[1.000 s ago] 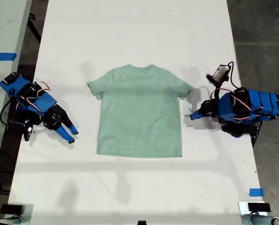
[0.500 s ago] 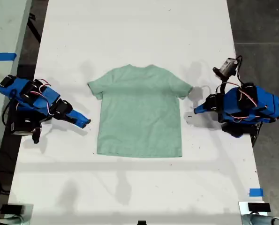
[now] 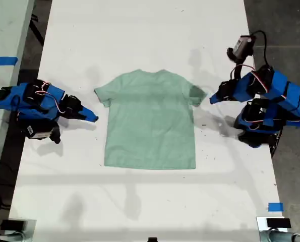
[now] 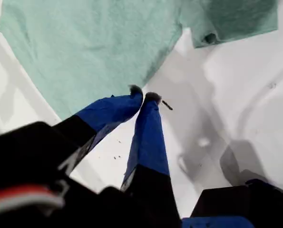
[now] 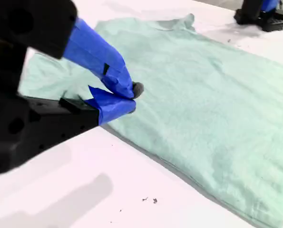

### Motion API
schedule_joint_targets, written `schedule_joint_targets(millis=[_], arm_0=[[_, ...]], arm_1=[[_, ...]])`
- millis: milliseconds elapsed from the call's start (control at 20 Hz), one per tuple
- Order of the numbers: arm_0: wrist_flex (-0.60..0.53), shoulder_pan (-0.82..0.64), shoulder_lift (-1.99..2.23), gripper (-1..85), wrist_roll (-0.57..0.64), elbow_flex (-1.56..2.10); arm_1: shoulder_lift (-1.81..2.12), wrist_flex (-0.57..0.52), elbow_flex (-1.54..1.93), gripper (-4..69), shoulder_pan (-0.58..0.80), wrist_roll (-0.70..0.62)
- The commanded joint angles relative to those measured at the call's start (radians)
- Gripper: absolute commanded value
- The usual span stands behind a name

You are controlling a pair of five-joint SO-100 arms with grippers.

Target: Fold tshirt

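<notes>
The pale mint-green tshirt (image 3: 150,121) lies flat and spread out mid-table, collar toward the far edge. My first gripper (image 3: 212,99) is on the exterior view's right, just off the shirt's sleeve (image 3: 196,94), which its shadow darkens. In the first wrist view its jaws (image 4: 143,96) are shut and hold nothing, hovering over bare table beside the tshirt (image 4: 84,42). My second gripper (image 3: 94,118) is on the exterior view's left, close to the shirt's side edge below the other sleeve. Its blue tips (image 5: 127,97) are shut and empty at the edge of the tshirt (image 5: 203,95).
The white table (image 3: 150,201) has dark floor beyond its edge on the exterior view's right. Blue tape (image 3: 275,206) marks the near corner on that side. A second surface with blue tape (image 3: 1,61) stands on the exterior view's left. The other arm's base (image 5: 262,14) shows across the shirt.
Both grippers have swung toward the far edge and closer to the shirt. The second moved from below the sleeve level up beside the shirt's edge; the first rose to the sleeve.
</notes>
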Motion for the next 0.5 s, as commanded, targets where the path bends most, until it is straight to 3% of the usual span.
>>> schedule_joint_targets(millis=[0,150,300,450], arm_0=[[0.106,-0.107,0.043,0.1,-0.008,-0.163],[0.161,-0.21,-0.27,0.1,0.084,-0.417],[0.298,-0.387,-0.653,0.9,0.278,-0.772],[0.456,-0.607,-0.94,11.2,0.508,-1.057]], arm_1=[[-0.137,0.043,-0.179,5.7,0.098,-0.097],[-0.264,0.064,-0.27,10.2,0.179,-0.193],[-0.353,0.081,-0.341,16.3,0.247,-0.278],[-0.396,0.077,-0.371,21.5,0.295,-0.342]])
